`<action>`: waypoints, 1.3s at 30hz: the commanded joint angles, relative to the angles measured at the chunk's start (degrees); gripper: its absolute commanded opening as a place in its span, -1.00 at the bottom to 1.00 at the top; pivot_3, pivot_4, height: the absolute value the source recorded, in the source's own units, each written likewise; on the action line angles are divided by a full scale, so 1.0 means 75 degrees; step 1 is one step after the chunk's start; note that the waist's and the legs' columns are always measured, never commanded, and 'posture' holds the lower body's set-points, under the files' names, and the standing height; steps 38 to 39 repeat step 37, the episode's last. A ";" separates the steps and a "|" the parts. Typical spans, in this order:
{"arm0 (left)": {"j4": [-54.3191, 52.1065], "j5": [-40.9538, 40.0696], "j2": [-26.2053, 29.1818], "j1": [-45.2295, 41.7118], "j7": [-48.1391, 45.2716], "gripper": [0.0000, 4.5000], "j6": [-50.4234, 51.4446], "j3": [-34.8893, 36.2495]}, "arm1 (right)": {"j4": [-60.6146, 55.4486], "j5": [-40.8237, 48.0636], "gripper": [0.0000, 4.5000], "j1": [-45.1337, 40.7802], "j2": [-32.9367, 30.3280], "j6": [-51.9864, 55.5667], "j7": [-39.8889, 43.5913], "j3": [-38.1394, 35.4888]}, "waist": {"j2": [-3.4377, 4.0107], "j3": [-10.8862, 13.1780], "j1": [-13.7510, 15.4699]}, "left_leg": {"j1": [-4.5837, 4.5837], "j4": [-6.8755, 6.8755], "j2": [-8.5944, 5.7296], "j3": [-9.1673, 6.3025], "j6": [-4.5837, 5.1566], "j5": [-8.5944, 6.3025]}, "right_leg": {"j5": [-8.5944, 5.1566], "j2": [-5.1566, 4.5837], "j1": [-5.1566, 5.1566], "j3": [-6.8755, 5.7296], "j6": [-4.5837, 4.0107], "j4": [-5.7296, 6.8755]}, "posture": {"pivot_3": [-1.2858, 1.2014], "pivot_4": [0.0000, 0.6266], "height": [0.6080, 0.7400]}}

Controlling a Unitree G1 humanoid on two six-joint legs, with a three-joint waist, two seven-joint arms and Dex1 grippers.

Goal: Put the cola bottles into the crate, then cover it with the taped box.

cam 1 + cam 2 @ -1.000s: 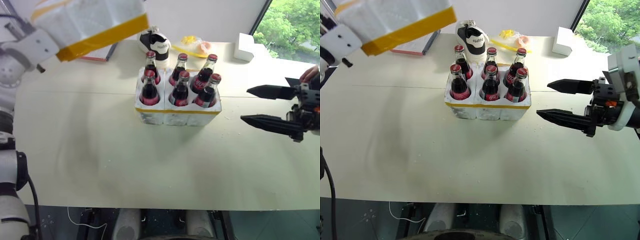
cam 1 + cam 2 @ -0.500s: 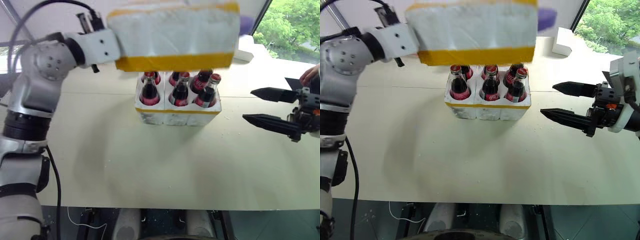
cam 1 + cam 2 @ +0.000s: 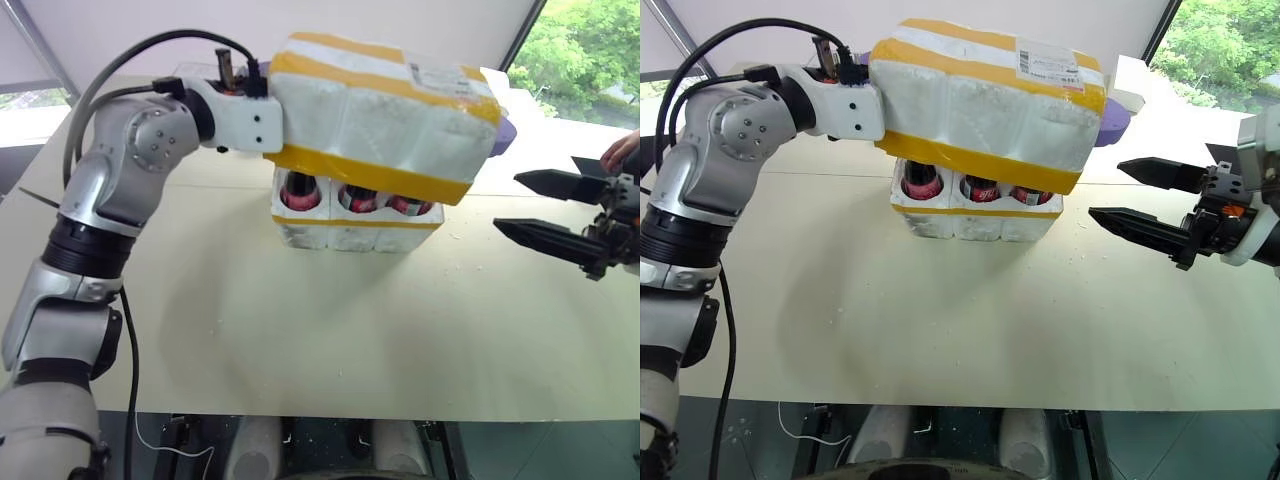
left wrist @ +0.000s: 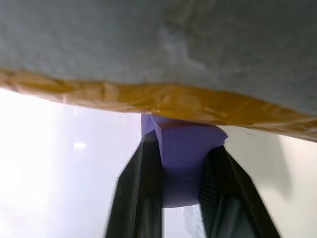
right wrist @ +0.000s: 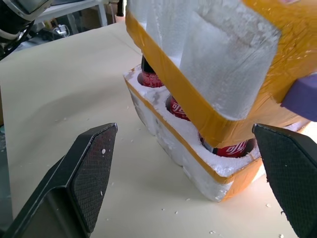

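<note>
The taped box sits tilted over the crate. The left gripper maybe grips its purple handle; the right gripper is spread wide beside the crate.

We find almost nothing readable. The taped box, upper centre of the right eye view, carries a white printed shipping label on its top near the right end; we see dark print lines and what looks like a barcode, but the characters are too small to read. The cola bottles in the crate, right of centre in the right wrist view, have red labels with white script lettering; we can't make out actual letters there, and the box hides most of each label.
</note>
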 commanded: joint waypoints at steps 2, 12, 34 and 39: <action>-0.0685 0.0226 0.0068 0.0250 -0.0029 0.50 0.0311 0.0231 | -0.0174 0.0197 1.00 -0.0016 0.0031 -0.0085 -0.0094 -0.0355 | 0.0000 0.0000 0.0002 | 0.0000 0.0000 0.0000 -0.0007 0.0000 0.0000 | 0.0000 0.0000 0.0000 0.0000 0.0000 0.0000 | 0.03 -0.52 1.00; -0.1992 0.0043 0.0326 0.1259 -0.0699 0.97 0.1240 0.0587 | 0.0024 0.0059 1.00 -0.0082 -0.0043 -0.0247 0.0019 -0.0120 | 0.0001 0.0000 -0.0006 | 0.0002 0.0002 0.0001 -0.0014 0.0000 0.0000 | 0.0000 0.0000 0.0003 0.0000 0.0000 0.0001 | 0.03 -0.52 1.00; 0.0365 -0.7237 0.2247 0.2789 -0.6232 0.97 0.6656 0.4120 | 0.1377 -0.1829 1.00 0.0536 -0.0322 -0.1374 0.1460 0.0491 | 0.0008 -0.0003 -0.0036 | 0.0026 0.0000 0.0004 -0.0016 -0.0010 0.0006 | -0.0007 0.0006 0.0019 0.0000 0.0007 0.0006 | 0.03 -0.52 1.00; 0.0434 -0.7377 0.2260 0.2728 -0.6402 0.97 0.6378 0.3952 | 0.1446 -0.1918 1.00 0.0362 -0.0336 -0.1404 0.1558 0.0716 | 0.0009 -0.0002 -0.0004 | 0.0024 0.0001 0.0003 -0.0018 -0.0009 0.0005 | -0.0007 0.0002 0.0021 -0.0001 0.0006 0.0004 | 0.03 -0.52 1.00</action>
